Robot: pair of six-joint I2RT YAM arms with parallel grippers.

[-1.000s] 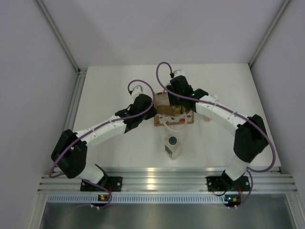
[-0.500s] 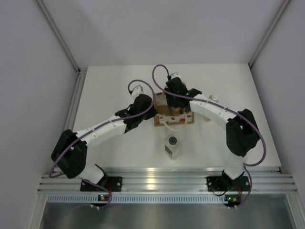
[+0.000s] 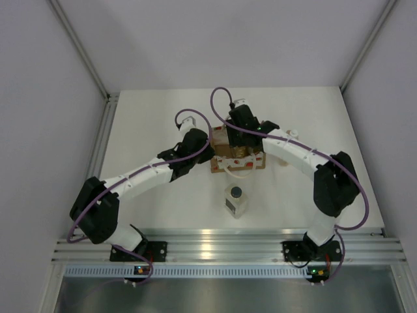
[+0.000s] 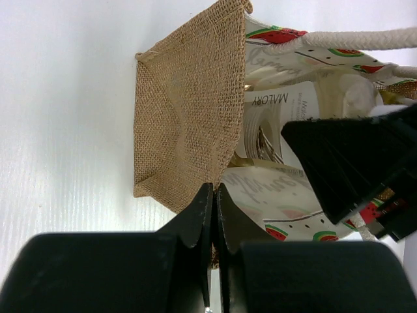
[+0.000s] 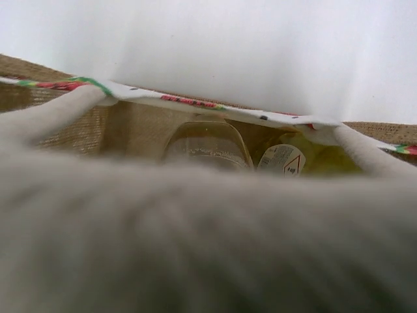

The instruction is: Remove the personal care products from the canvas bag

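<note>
The canvas bag (image 3: 229,151) stands at mid-table with its mouth open. My left gripper (image 3: 210,152) is shut on the bag's left burlap wall, and the left wrist view shows the jaws (image 4: 214,193) pinching that edge (image 4: 182,117). My right gripper (image 3: 242,145) reaches down into the bag's mouth, its dark finger (image 4: 352,163) over the bottles; its jaws are hidden. Inside the bag are a labelled bottle (image 4: 287,107), an amber bottle (image 5: 208,145) and a yellow one (image 5: 296,160). The clear squarish bottle (image 3: 236,200) with a dark cap stands on the table in front of the bag.
A blurred pale mass, seemingly a white rope handle (image 5: 195,241), fills the lower right wrist view. The bag's rim (image 5: 215,104) has red and green marks. The right arm (image 3: 306,156) arches over the table right of the bag. A metal rail (image 3: 221,242) runs along the near edge.
My right gripper has shifted a little to the left over the bag and its elbow has swung inward. The left arm, bag and clear bottle have not moved.
</note>
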